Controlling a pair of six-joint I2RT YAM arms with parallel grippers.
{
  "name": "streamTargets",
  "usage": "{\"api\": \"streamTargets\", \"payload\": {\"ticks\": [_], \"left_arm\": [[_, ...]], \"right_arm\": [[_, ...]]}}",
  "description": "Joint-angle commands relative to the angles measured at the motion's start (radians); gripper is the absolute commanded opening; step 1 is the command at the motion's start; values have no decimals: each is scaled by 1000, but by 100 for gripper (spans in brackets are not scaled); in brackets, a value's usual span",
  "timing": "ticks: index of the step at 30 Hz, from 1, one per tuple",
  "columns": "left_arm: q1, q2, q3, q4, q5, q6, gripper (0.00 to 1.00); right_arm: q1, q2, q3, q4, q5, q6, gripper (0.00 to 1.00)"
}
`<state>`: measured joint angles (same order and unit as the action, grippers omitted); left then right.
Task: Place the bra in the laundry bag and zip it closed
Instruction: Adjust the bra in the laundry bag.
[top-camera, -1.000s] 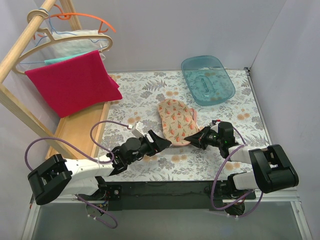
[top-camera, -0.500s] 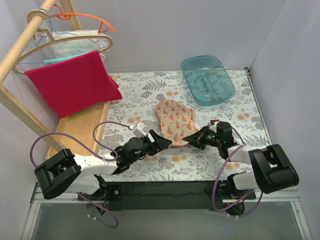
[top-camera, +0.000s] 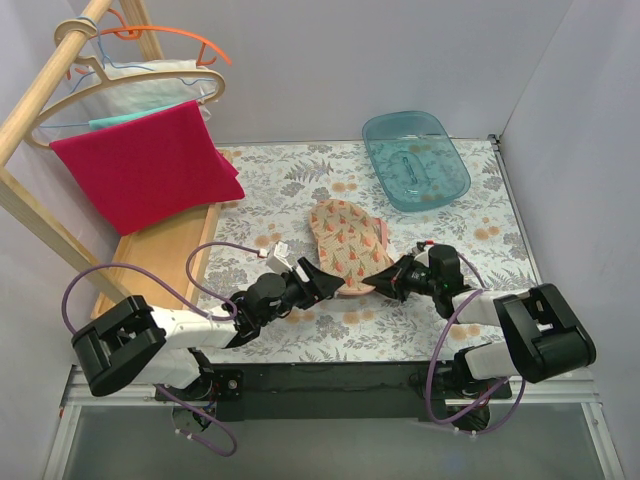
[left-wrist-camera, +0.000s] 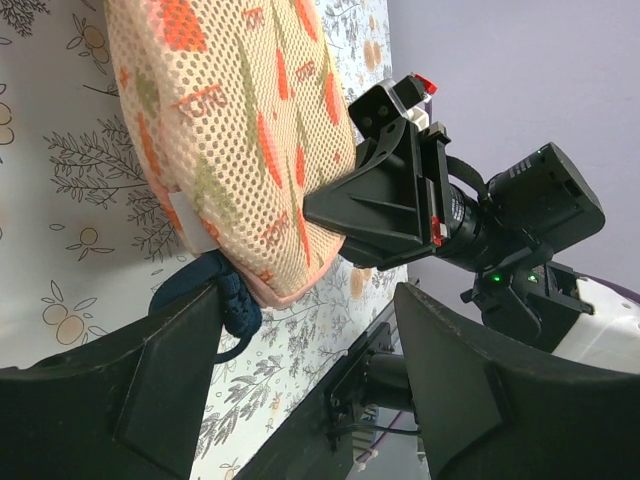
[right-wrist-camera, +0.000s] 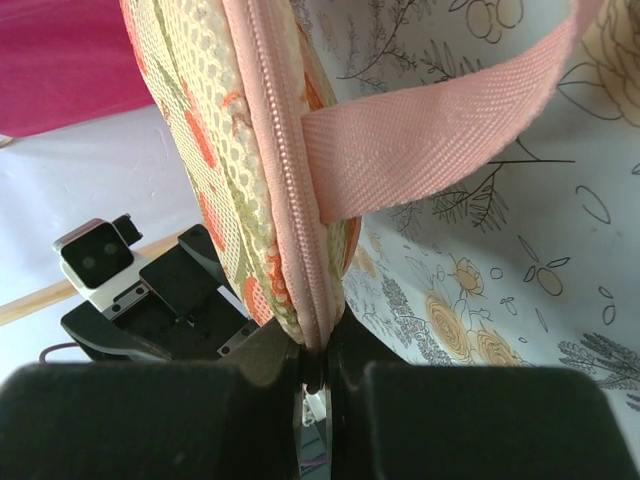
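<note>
The bag (top-camera: 342, 238) lies on the floral table (top-camera: 290, 190) just right of centre in the top view. Its long axis runs from upper left to lower right, and its near end sits between the two grippers.

The left gripper (top-camera: 335, 286) reaches in from the lower left with its jaws spread wide, holding nothing. In the left wrist view its two dark fingers (left-wrist-camera: 120, 390) fill the bottom corners, and the bag's mesh end hangs down from the top left between them. The bra (left-wrist-camera: 228, 306) shows there as a small navy bunch at the lower edge of the bag, left of centre, against the inner side of the left-hand finger. Whether part of it is inside the bag cannot be told.

The right gripper (top-camera: 386, 279) comes in from the lower right. Its jaws are nearly closed, pinching the bag's pink zipper (right-wrist-camera: 268, 150) edge at the bottom centre of the right wrist view. From there the zipper runs up the frame, and the pink loop (right-wrist-camera: 430, 130) crosses to the upper right.

A teal tub (top-camera: 415, 160) stands at the upper right of the table, apart from the bag. A red towel (top-camera: 145, 165) hangs at the upper left.
</note>
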<state>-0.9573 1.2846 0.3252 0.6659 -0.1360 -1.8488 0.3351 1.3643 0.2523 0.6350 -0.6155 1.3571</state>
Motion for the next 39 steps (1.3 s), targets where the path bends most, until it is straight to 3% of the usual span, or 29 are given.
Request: {"api": "streamTargets", "payload": {"ticks": [1, 15, 26, 27, 29, 30, 31, 39], "left_arm": [[8, 10, 41, 27, 12, 2, 67], [57, 125, 68, 155, 78, -36, 67], [89, 105, 66, 196, 85, -53, 69], [101, 125, 66, 207, 94, -52, 59], [114, 133, 63, 208, 102, -61, 55], [126, 136, 64, 205, 102, -64, 56], [135, 137, 67, 196, 110, -66, 66], [156, 96, 78, 129, 175, -12, 72]], "right_arm": [[30, 21, 27, 68, -7, -13, 12], [175, 62, 42, 103, 22, 28, 12], [266, 157, 73, 170, 42, 89, 12], [290, 165, 82, 172, 42, 92, 11], [298, 164, 73, 170, 66, 102, 11], [304, 159, 70, 170, 72, 103, 11], [312, 163, 71, 169, 72, 99, 11], [329, 182, 105, 155, 74, 90, 11]]}}
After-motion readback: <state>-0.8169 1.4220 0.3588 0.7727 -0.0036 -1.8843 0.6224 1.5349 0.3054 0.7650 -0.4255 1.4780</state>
